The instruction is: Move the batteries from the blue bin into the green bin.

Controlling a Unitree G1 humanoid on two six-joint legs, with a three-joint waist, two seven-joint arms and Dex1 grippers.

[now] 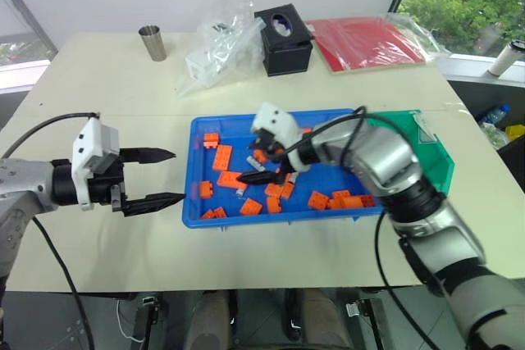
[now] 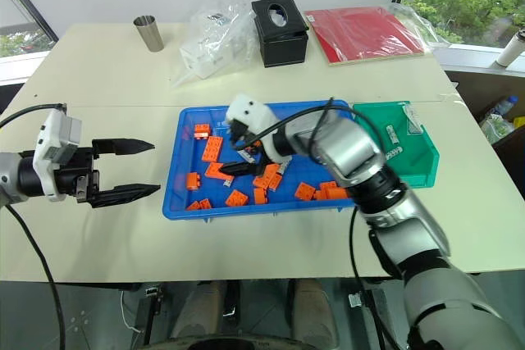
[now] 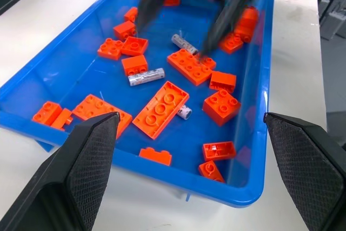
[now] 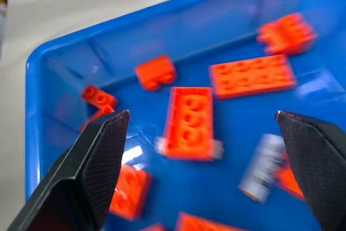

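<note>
The cream table (image 1: 107, 243) carries the blue bin (image 1: 195, 211), a wide shallow tray, and the smaller green bin (image 1: 439, 171) touches its right end. Many orange bricks (image 3: 164, 109) lie scattered on the floor of the blue bin, and between them lie the batteries (image 3: 146, 77): in the left wrist view one lies flat with its long axis running about left to right, a second one (image 3: 184, 44) lies slanted to it near a big brick, and a third (image 3: 184, 112) shows just its end from under a long brick. Inside the green bin some small silver-grey pieces (image 2: 392, 131) lie on the floor; I cannot tell clearly what they are. The right gripper (image 1: 264, 165) hangs over the middle of the blue bin, pointing toward the robot's left and downward, its fingers spread wide and holding nothing. The left gripper (image 1: 166, 175) is beside the left end of the tray, above the table, also wide apart and empty.
</note>
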